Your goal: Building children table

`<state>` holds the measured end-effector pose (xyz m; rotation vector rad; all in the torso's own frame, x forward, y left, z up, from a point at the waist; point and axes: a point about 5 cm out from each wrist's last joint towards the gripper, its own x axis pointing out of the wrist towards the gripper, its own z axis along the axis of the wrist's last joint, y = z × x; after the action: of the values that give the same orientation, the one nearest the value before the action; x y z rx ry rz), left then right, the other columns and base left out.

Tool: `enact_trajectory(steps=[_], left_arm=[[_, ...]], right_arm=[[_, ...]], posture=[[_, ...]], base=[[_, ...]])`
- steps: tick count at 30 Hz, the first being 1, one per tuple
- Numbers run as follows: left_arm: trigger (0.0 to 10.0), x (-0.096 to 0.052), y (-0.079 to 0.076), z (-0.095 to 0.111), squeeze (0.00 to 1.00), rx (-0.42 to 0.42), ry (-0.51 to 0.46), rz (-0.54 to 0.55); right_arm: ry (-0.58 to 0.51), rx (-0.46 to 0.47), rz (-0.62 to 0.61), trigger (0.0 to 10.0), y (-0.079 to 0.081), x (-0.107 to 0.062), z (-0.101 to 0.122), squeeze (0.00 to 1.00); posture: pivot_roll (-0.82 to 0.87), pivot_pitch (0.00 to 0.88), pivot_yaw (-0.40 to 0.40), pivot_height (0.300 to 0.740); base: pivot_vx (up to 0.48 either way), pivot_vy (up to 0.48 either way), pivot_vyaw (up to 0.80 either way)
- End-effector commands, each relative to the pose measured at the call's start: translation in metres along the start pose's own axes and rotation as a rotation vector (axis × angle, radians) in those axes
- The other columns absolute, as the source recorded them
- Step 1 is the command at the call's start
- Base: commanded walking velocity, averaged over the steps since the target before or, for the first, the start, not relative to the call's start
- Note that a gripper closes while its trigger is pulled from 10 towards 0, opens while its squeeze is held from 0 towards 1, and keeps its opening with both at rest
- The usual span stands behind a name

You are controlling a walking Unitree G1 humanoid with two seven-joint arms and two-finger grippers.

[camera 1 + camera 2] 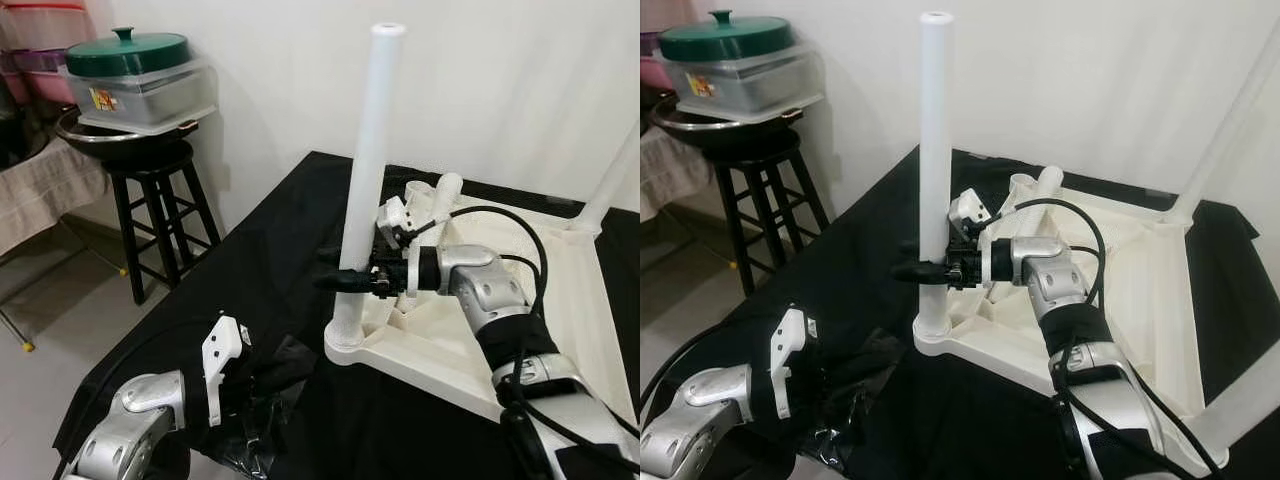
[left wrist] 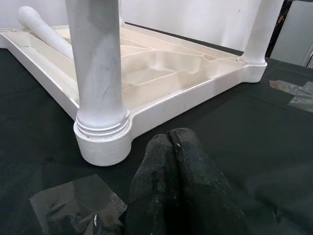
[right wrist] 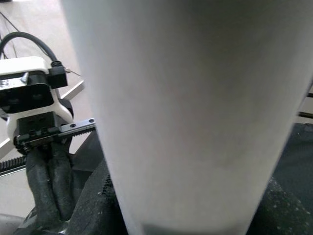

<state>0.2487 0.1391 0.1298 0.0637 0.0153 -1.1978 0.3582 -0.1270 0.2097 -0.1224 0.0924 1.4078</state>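
black cloth covered the surface [image 1: 270,240], and an upturned white tabletop [image 1: 520,300] lay on it with a leg [image 1: 365,170] standing upright in its near corner socket. the right tool [image 1: 345,282] was clamped around that leg low down. the left tool [image 2: 171,196] hung near the cloth with its fingers pressed together, holding nothing. on a black stool [image 1: 160,215] by the wall sat a clear plastic box [image 1: 145,95] under a green lid [image 1: 127,52].

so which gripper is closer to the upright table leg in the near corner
Right. The right gripper is clamped around the upright leg just above its socket; the left gripper sits low over the black cloth, apart from it.
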Motion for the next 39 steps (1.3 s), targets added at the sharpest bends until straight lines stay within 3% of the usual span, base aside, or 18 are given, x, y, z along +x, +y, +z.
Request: enact_trajectory(steps=[1, 7, 9, 10, 11, 12, 13, 23, 24, 25, 26, 27, 31, 34, 35, 36, 37, 39], left_arm=[[10.0, 0.001, -0.003, -0.001, 0.0, -0.005, -0.002, -0.004], [10.0, 0.001, -0.003, 0.0, 0.0, -0.007, -0.009, -0.004], [10.0, 0.0, -0.003, 0.001, 0.0, -0.007, -0.01, -0.004], [10.0, -0.002, -0.002, 0.001, 0.0, -0.007, -0.01, -0.002], [10.0, -0.002, -0.002, 0.001, 0.0, -0.007, -0.01, -0.002], [10.0, -0.002, -0.001, 0.002, 0.0, -0.007, -0.009, -0.002], [10.0, -0.003, 0.001, 0.002, 0.0, -0.008, -0.008, -0.002], [10.0, -0.001, 0.009, 0.0, 0.0, -0.003, -0.007, 0.014], [10.0, -0.001, 0.009, 0.001, 0.0, -0.002, -0.012, 0.023], [10.0, -0.001, 0.009, 0.001, 0.0, -0.002, -0.012, 0.023], [10.0, -0.002, 0.009, 0.0, 0.0, -0.002, -0.014, 0.027], [10.0, -0.002, 0.009, 0.0, 0.0, -0.003, -0.01, 0.022], [10.0, -0.001, 0.009, 0.0, 0.0, -0.004, -0.005, 0.014], [10.0, -0.001, 0.009, 0.001, 0.0, -0.007, -0.005, 0.006], [10.0, 0.0, 0.009, 0.001, 0.0, -0.008, -0.007, 0.007], [10.0, 0.0, 0.009, 0.001, 0.0, -0.008, -0.007, 0.007], [10.0, 0.0, 0.009, 0.001, 0.0, -0.007, -0.009, 0.007], [10.0, 0.001, 0.008, 0.001, 0.0, -0.007, -0.01, 0.007]], right_arm=[[-0.004, 0.039, 0.052, 0.0, 0.006, 0.002, -0.011, 0.0], [-0.026, 0.031, -0.069, 0.0, 0.017, -0.004, -0.029, 0.0], [0.02, 0.059, -0.309, 0.0, 0.025, 0.008, -0.047, 0.0], [-0.036, 0.222, -0.761, 0.0, 0.026, 0.025, -0.059, 0.0], [-0.036, 0.222, -0.761, 0.0, 0.026, 0.025, -0.059, 0.0], [0.035, 0.25, -0.852, 0.0, 0.052, 0.043, -0.068, 0.0], [0.07, 0.257, -0.885, 0.0, 0.069, 0.054, -0.07, 0.0], [0.136, 0.216, -0.89, 0.0, 0.054, 0.042, -0.069, 0.0], [0.137, 0.201, -0.872, 5.2, 0.053, 0.043, -0.067, 0.0], [0.137, 0.201, -0.872, 5.2, 0.053, 0.043, -0.067, 0.0], [0.121, 0.21, -0.835, 10.0, 0.053, 0.045, -0.064, 0.7], [0.086, 0.209, -0.766, 10.0, 0.051, 0.045, -0.058, 1.0], [0.046, 0.191, -0.69, 10.0, 0.05, 0.045, -0.05, 1.0], [-0.02, 0.056, -0.549, 10.0, 0.046, 0.043, -0.024, 1.0], [-0.041, -0.011, -0.452, 10.0, 0.047, 0.044, -0.014, 0.79], [-0.041, -0.011, -0.452, 10.0, 0.047, 0.044, -0.014, 0.79], [-0.041, -0.065, -0.313, 10.0, 0.048, 0.044, -0.007, 0.0], [-0.02, -0.083, -0.199, 10.0, 0.046, 0.042, -0.005, 0.0]], posture=[[0.0, 0.0, -0.056, 0.74], [-0.02, 0.0, -0.055, 0.74], [-0.02, 0.0, -0.067, 0.74], [-0.05, 0.0, -0.055, 0.74], [-0.05, 0.0, -0.055, 0.74], [-0.04, 0.0, -0.041, 0.74], [-0.04, 0.0, -0.038, 0.74], [-0.05, 0.0, -0.026, 0.74], [-0.05, 0.0, -0.025, 0.74], [-0.05, 0.0, -0.025, 0.74], [-0.05, 0.0, -0.024, 0.74], [-0.05, 0.0, -0.022, 0.74], [-0.04, 0.0, -0.021, 0.74], [-0.05, 0.0, -0.02, 0.74], [-0.04, 0.0, -0.026, 0.74], [-0.04, 0.0, -0.026, 0.74], [-0.04, 0.0, -0.03, 0.74], [-0.04, 0.0, -0.027, 0.74]], base=[[0.0, 0.0, 0.0], [0.0, 0.0, 0.0], [0.0, 0.0, 0.0], [0.0, 0.0, 0.0], [0.0, 0.0, 0.0], [0.0, 0.0, 0.0], [0.0, 0.0, 0.0], [0.0, 0.0, 0.0], [0.0, 0.0, 0.0], [0.0, 0.0, 0.0], [0.0, 0.0, 0.0], [0.0, 0.0, 0.0], [0.0, 0.0, 0.0], [0.0, 0.0, 0.0], [0.0, 0.0, 0.0], [0.0, 0.0, 0.0], [0.0, 0.0, 0.0], [0.0, 0.0, 0.0]])
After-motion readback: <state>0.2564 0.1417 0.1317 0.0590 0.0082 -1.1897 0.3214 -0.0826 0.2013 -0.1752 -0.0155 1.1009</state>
